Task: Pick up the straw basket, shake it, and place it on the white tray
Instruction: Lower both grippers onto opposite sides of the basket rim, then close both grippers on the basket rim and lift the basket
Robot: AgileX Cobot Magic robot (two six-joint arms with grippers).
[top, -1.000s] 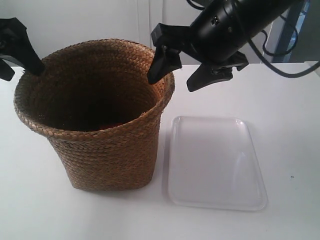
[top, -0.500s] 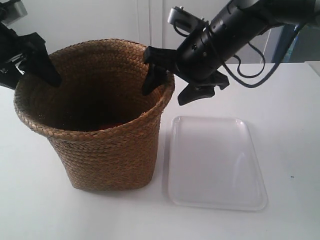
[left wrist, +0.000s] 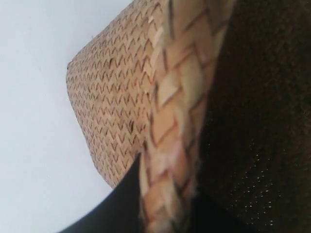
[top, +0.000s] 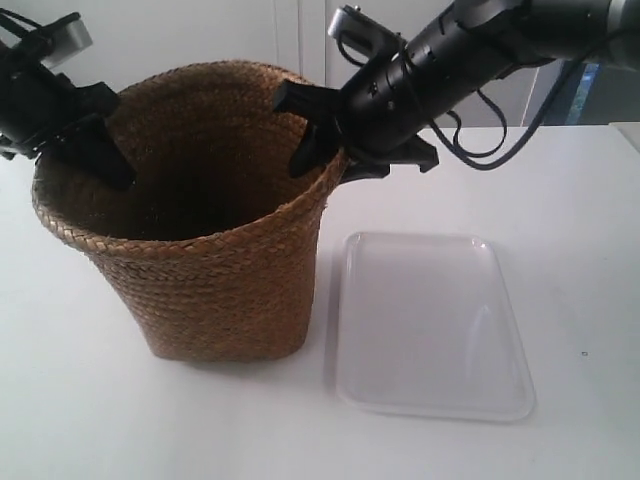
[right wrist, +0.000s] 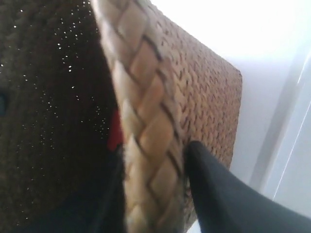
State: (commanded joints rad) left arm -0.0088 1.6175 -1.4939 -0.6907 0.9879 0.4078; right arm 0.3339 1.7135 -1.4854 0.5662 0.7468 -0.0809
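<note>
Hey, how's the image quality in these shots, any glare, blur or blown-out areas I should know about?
Exterior view: bright, even, mostly sharp; faint glare on the white tray, the straw basket dark inside. Left wrist view: basket braid too close, soft; table washed out white. Right wrist view: braid blurred too, background overexposed, grainy speckle in the dark interior.

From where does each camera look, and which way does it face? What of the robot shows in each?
Exterior view: high, looking down at the straw basket and white tray on the table; the arm at the exterior view's left and the arm at the exterior view's right show.
Left wrist view: close to the basket's rim, facing along it; the left hand is shut beside it.
Right wrist view: equally close at the rim; the right hand straddles it.
All views share the braided rim.
</note>
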